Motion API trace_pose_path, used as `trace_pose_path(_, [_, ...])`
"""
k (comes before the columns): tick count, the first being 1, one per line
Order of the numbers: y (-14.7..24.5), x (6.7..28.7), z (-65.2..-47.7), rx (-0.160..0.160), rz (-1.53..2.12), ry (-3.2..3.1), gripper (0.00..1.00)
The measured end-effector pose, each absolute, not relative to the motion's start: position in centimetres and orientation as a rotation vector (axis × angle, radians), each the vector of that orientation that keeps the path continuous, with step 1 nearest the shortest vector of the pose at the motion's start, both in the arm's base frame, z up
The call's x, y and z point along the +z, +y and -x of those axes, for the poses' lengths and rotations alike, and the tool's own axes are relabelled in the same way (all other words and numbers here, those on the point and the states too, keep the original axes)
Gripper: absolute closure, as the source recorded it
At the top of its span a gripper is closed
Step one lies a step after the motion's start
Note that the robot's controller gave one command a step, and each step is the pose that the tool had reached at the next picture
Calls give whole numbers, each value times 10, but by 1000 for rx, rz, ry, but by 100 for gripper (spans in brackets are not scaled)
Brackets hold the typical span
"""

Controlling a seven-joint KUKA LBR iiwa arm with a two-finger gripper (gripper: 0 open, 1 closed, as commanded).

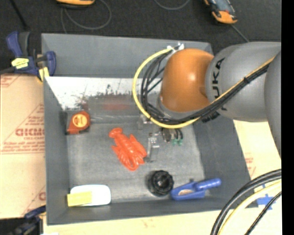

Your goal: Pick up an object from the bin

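Observation:
My gripper [153, 146] hangs low in the middle of the bin, under the orange wrist cover, with a metal fingertip showing just right of an orange toy lobster [127, 147]. The lobster lies flat on the bin floor, its right edge close to that fingertip. I see nothing between the fingers. A small green thing [177, 141] peeks out just right of the gripper. A black round knob-like thing [160, 182] lies in front of the gripper, near the front wall.
An orange tape measure [78, 122] sits at the back left. A white and yellow block [88, 196] lies in the front left corner. A blue clamp [195, 188] lies at the front right. The arm covers the bin's back right.

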State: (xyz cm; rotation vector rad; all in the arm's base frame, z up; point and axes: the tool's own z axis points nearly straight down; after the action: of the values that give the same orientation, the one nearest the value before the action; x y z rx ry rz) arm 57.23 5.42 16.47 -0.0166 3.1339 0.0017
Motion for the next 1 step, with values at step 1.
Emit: trace_pose_path(1, [24,145,-559,2,-83,3141,0])
